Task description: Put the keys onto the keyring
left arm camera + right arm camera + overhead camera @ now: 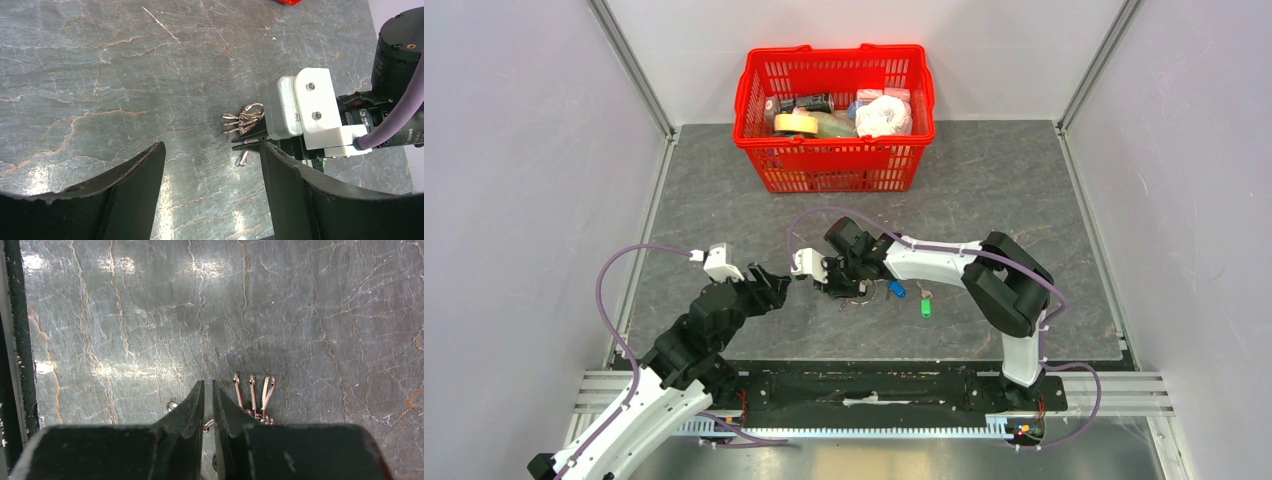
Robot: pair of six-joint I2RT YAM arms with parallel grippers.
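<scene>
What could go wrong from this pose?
1. The right gripper appears to pinch the keyring only at its fingertips, on thin wire; it could slip or twist out.
2. The open left gripper hangs close to the right arm's white camera housing; closing in risks a collision.
3. The blue key and green key lie past the right gripper, away from the left one; reaching them could crowd the arms.

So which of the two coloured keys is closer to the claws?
The blue-headed key; the green-headed key lies farther out to the right.
</scene>
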